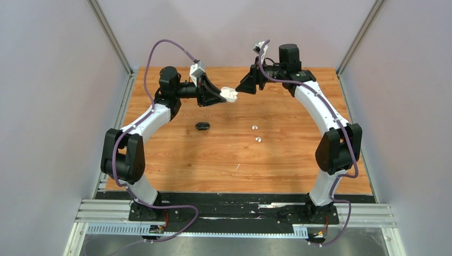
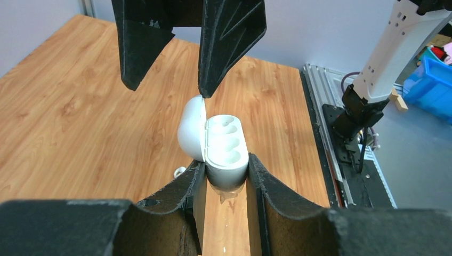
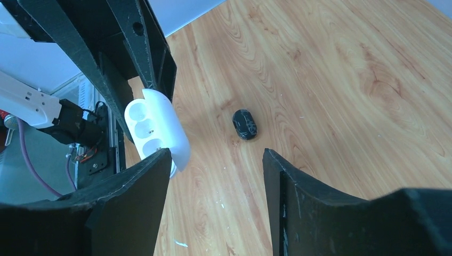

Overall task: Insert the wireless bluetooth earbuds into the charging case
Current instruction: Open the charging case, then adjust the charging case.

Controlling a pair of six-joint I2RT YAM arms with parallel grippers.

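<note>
Here, left fingers point(image 2: 274, 184) pinch the open white case point(image 2: 226, 146); right fingers point(image 3: 136, 194) spread.

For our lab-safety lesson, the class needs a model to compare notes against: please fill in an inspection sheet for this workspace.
Surface: wooden table, with little on it.
Job's things: white charging case, lid open, wells empty, held above the wood. Two white earbuds lie loose and apart. A closed black case lies to their left. No other buds seen.
Clutter: pale flecks only.
Pincers: left pincer shut on the white charging case. Right pincer open, empty, close beside the case.
Cables: purple cables run along both arms, off the wood.
Surroundings: grey walls, metal rail at the near edge, blue bin beyond the table.
</note>
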